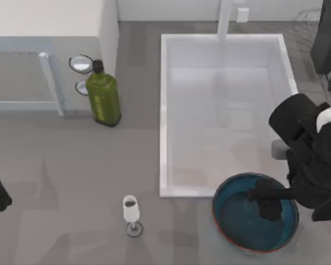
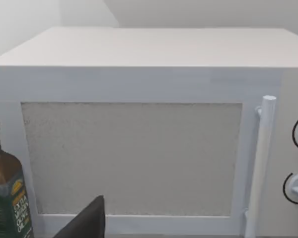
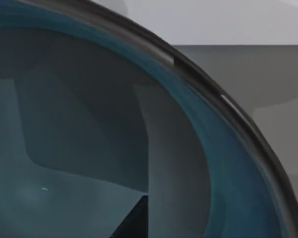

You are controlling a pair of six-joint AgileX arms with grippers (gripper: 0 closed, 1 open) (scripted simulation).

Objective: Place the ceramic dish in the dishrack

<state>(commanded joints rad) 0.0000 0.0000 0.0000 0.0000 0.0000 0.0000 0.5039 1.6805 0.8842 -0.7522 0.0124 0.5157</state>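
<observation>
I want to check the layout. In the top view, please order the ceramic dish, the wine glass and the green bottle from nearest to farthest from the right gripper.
1. Ceramic dish: under the right gripper, at the table's right front.
2. Wine glass: left of the dish, near the front.
3. Green bottle: far left, beside the microwave.

Grey countertop (image 1: 60,176), soft shadows. White sink basin (image 1: 164,110) set right of centre, faucet post (image 1: 225,19) (pale) behind it. White microwave (image 2: 139,74) far left. Plain wall (image 1: 165,8) behind, probably white.
</observation>
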